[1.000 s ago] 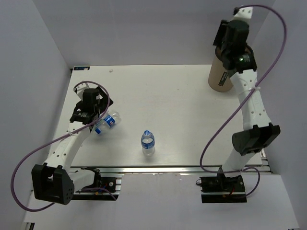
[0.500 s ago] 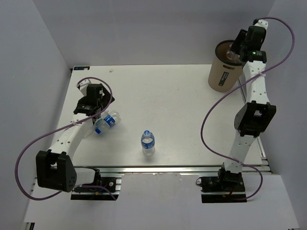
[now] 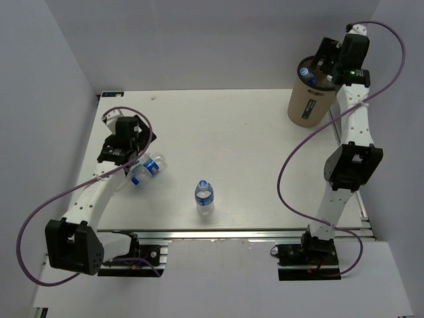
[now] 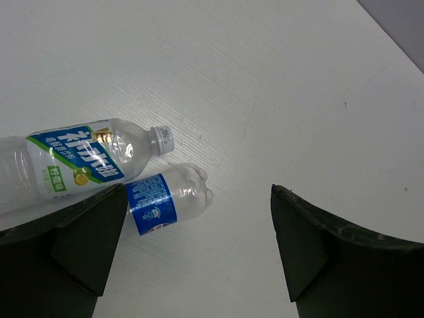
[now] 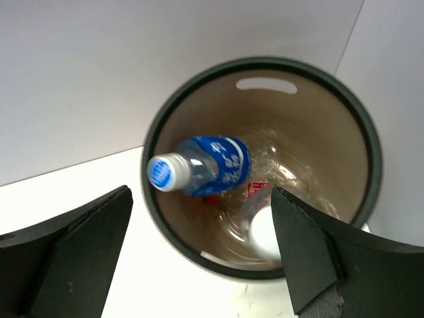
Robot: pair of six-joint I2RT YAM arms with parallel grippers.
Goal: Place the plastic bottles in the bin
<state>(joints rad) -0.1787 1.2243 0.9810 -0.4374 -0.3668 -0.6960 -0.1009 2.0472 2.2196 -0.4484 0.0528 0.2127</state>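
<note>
Gripper, right: the right gripper point(image 5: 200, 199) hangs over the bin's mouth, its two dark fingers wide apart with nothing between them.
Bin: the tall tan cardboard-coloured cylindrical bin point(image 5: 322, 142), dark-rimmed with a slot handle cutout, stands at the far right corner of the white table point(image 3: 232, 126).
Inside the bin: a clear plastic bottle with a blue label and blue cap point(image 5: 202, 165) lies tilted, cap toward the rim. Beside it is a second clear bottle with a white cap point(image 5: 265, 233).
Gripper, left: the left gripper point(image 4: 199, 193) hovers over the table's left side, fingers spread, holding nothing.
Below it: two bottles lie on their sides, touching. One is a white-capped bottle with a blue-and-green label point(image 4: 79, 158). The other is a shorter blue-labelled bottle point(image 4: 165, 199), its cap end hidden behind a finger.
Farther out: one upright blue-labelled bottle point(image 3: 205, 197) stands toward the table's near edge, well apart from the pair.
Handling: the bottles are probably light, thin-walled and easily dented, and smooth enough to roll. A grip across the label band at mid-body, fingers square to the bottle's length, looks safest.
Progress: two bottles are in the bin and three are out.
</note>
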